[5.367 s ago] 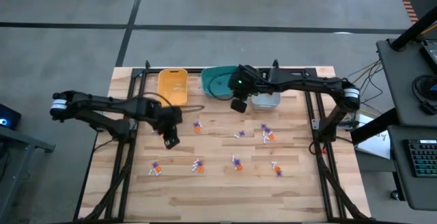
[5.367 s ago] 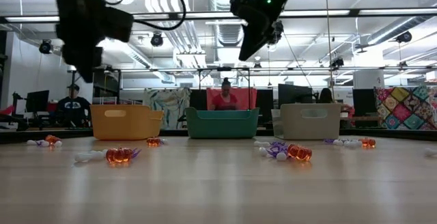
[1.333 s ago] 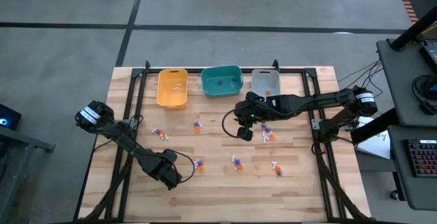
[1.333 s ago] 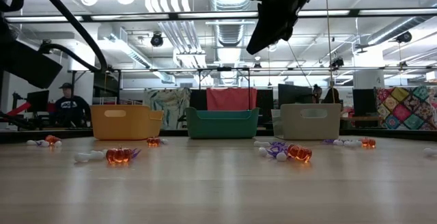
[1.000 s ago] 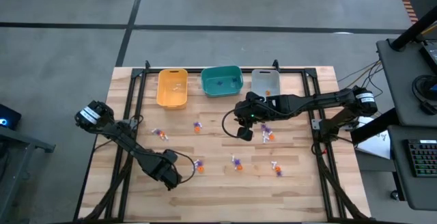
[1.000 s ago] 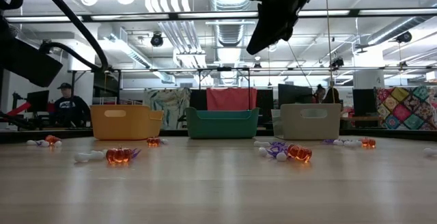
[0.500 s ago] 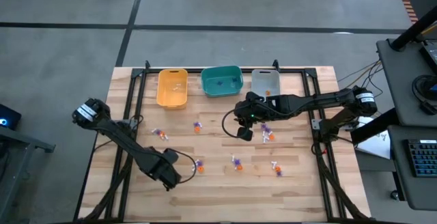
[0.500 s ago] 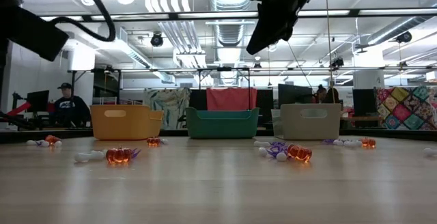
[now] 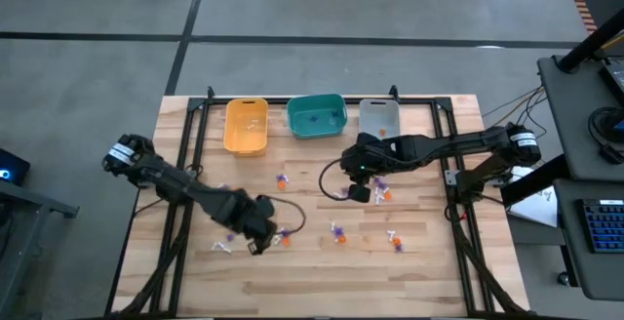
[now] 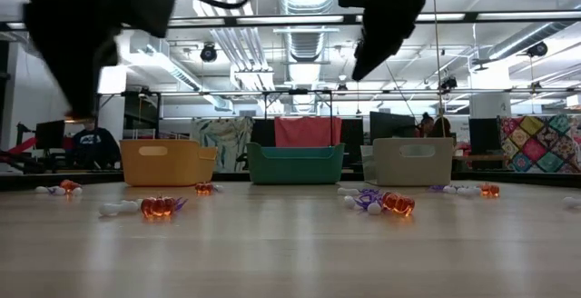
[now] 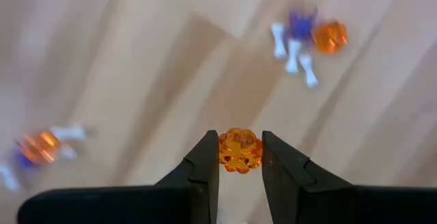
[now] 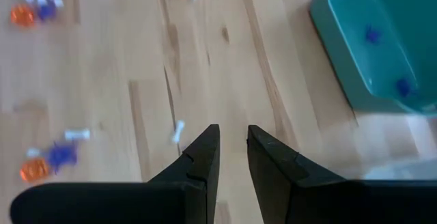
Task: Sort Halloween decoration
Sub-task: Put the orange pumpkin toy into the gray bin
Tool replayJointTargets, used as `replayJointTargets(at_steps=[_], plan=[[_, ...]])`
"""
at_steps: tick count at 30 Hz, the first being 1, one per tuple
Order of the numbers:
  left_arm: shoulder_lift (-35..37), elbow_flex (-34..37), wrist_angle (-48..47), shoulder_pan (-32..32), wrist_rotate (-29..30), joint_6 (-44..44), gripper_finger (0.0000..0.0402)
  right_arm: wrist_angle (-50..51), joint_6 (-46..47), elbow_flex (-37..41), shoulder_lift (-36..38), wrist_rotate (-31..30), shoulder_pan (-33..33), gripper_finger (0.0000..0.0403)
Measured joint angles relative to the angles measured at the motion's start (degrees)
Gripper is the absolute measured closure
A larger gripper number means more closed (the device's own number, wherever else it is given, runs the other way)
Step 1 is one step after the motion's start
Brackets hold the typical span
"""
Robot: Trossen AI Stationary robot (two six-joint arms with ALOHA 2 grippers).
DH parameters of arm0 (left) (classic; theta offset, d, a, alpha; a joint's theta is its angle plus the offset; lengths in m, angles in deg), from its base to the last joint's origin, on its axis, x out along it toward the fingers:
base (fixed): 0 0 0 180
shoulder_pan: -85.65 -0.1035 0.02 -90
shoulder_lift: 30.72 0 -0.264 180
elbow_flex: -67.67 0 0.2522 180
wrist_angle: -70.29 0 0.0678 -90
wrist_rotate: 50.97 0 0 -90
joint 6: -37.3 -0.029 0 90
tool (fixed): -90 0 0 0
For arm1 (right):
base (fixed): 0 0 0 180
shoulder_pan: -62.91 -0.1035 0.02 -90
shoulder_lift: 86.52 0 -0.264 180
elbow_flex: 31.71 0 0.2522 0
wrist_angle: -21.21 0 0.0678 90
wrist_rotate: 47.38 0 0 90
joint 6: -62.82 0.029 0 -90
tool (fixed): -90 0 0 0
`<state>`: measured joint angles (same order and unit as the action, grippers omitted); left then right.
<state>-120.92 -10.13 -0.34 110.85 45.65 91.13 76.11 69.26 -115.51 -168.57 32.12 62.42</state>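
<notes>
The Halloween decoration is a scatter of tiny orange, purple and white trinkets lying on the wooden table, for instance one cluster [image 9: 336, 230] and another [image 9: 283, 180]. My left gripper [image 9: 256, 239] hangs over the table's near left part, pointing down, shut on an orange pumpkin bead [image 11: 240, 150]. My right gripper [image 9: 357, 192] hovers above the table's middle, near a cluster [image 9: 380, 193]. It slants down, and wood shows through the narrow gap between its fingers [image 12: 233, 145]. My left gripper pinches the orange pumpkin bead by its two opposite sides [image 11: 222, 151] between its two fingertips, from above, pointing down. The bead is lifted clear of the table, over bare wood between two clusters.
Along the far edge stand a yellow bin [image 9: 246, 125], a teal bin [image 9: 316, 115] with purple pieces in it, and a grey bin [image 9: 378, 117]. Black frame rails [image 9: 185, 164] run down both table sides. Bare wood lies along the near edge.
My left gripper has sunk a little and gone toward the table's near side, rolling about its own axis, with its fingers' gap unchanged. My right gripper has tipped a little further down and moved lower, toward the table's near side.
</notes>
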Motion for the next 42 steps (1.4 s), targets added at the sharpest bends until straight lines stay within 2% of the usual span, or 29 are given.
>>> replayJointTargets(at_steps=[6,10,18,21,26,32,38,42], plan=[[0.0,-2.5,0.5,-9.3,6.0,-16.6,0.0345,2.7,-0.9,0.7,2.4,0.0,0.0,0.0335],[0.0,-4.8,5.9,-15.4,11.2,-28.1,0.0345,1.8,-2.4,3.0,6.8,0.0,0.0,0.0335],[-0.1,-6.4,30.6,-26.3,11.9,-51.5,0.0345,-10.7,-5.6,14.2,18.6,0.1,0.0,0.0335],[-0.8,-6.5,40.0,-30.3,7.8,-57.0,0.0345,-15.6,-6.2,18.0,22.2,0.2,0.0,0.0335],[-3.4,-6.5,55.0,-36.4,1.0,-61.9,0.0345,-22.0,-8.4,22.4,26.2,0.5,0.0,0.0335],[-8.4,-7.1,69.1,-42.2,-7.4,-61.8,0.0345,-25.1,-9.8,23.6,28.0,0.5,0.0,0.0335],[-17.3,-14.9,70.4,-45.0,-12.4,-60.8,0.0345,-27.7,-11.2,23.6,28.0,0.7,0.0,0.0335],[-23.8,-21.6,70.2,-45.6,-13.4,-60.4,0.0345,-28.2,-11.5,23.6,28.0,0.7,0.0,0.0335]])
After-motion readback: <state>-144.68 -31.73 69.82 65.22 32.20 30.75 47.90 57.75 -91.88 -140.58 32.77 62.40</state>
